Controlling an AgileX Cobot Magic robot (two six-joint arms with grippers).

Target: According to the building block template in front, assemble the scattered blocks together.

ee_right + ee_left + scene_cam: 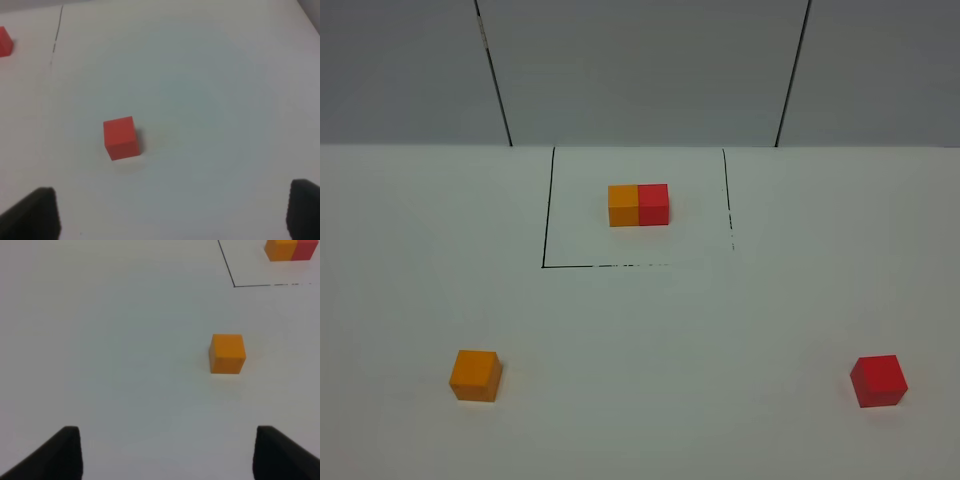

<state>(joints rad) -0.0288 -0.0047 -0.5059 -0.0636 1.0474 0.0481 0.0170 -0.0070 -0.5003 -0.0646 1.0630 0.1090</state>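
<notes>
With the template (639,205) framed at upper centre, the orange cube (475,375) lower left and red cube (878,380) lower right lie well apart, so the left gripper (172,455) and right gripper (170,212), both with fingers spread, may knock either askew if closing off-centre.

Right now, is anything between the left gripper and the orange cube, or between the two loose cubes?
Nothing visible. Bare table separates the left gripper from the orange cube, and that cube from the red cube; the template sits farther back.

Framed template (639,205) — orange cube (475,375), red cube (878,380)
</notes>
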